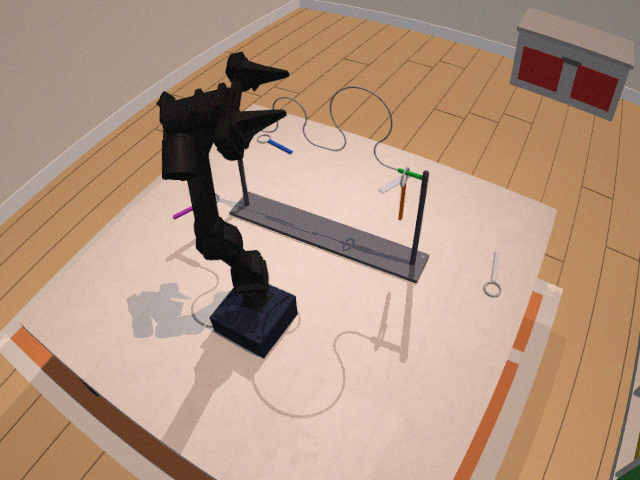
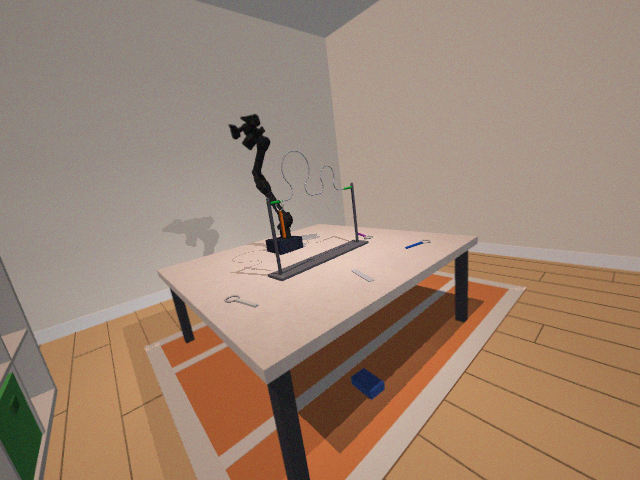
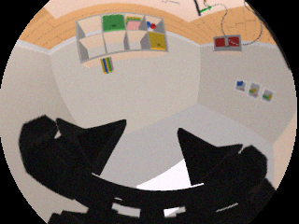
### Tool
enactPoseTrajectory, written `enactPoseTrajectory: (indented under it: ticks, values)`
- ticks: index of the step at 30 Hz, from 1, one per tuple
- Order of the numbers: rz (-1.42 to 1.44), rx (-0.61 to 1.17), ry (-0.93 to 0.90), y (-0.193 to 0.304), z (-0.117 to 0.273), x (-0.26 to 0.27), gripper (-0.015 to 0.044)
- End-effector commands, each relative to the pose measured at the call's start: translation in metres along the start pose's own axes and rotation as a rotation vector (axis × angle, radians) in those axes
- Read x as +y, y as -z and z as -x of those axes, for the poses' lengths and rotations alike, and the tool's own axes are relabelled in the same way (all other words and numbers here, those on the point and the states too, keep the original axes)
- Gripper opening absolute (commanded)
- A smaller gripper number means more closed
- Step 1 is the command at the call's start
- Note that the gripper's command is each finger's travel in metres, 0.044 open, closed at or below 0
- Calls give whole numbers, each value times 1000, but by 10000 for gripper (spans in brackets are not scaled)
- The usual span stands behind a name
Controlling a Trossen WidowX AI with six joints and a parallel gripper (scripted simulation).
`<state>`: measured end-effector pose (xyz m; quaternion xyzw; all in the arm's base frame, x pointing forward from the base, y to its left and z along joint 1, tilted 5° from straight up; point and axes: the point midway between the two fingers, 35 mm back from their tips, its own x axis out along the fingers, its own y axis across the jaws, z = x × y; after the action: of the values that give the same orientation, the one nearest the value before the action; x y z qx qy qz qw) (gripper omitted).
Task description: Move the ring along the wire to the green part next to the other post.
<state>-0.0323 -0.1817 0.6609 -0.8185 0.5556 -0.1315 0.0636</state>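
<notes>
End effector [image 1: 286,94] [image 2: 238,125] [image 3: 152,126] is up high, fingers wide apart, nothing between them. Ring [image 1: 401,181] hangs on the green sleeve [image 1: 416,175] [image 2: 275,202] by the near-side post [image 1: 420,217] [image 2: 274,237] in the exterior view, orange handle [image 1: 402,202] [image 2: 282,223] pointing down, well apart from the fingers. Handle looks light, stiff, slim; probably not fragile, could twist in a loose pinch. I'd grip mid-to-lower handle, square across it, keeping fingers well below the grey wire [image 1: 391,124] [image 2: 309,173]. Ring looks small, so little slack around the bends; any tilt likely means contact.

Hard to see: far green sleeve and upper part of its post are behind the arm in top; exterior shows the sleeve [image 2: 347,188]. Ring is tiny in exterior, can't read its clearance. Wrist cuts off most of the wire, handle not identifiable there. Spare wands on the surface [image 1: 310,289] [image 2: 320,320] aren't the target.
</notes>
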Motion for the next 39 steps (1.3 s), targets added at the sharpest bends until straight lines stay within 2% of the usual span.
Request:
enactPoseTrajectory:
  ticks: [1, 9, 16, 22, 31, 39]
  values:
    - [4, 3, -3, 0, 0, -1, 374]
    - [314, 213, -187, 19, 17, -53, 164]
    - [705, 423, -383, 19, 17, -124, 160]
    - [1055, 566, -517, -2, -4, -185, 160]
    - [1542, 705, -623, -63, -64, -248, 160]
    - [1955, 774, -622, -140, -134, -267, 160]
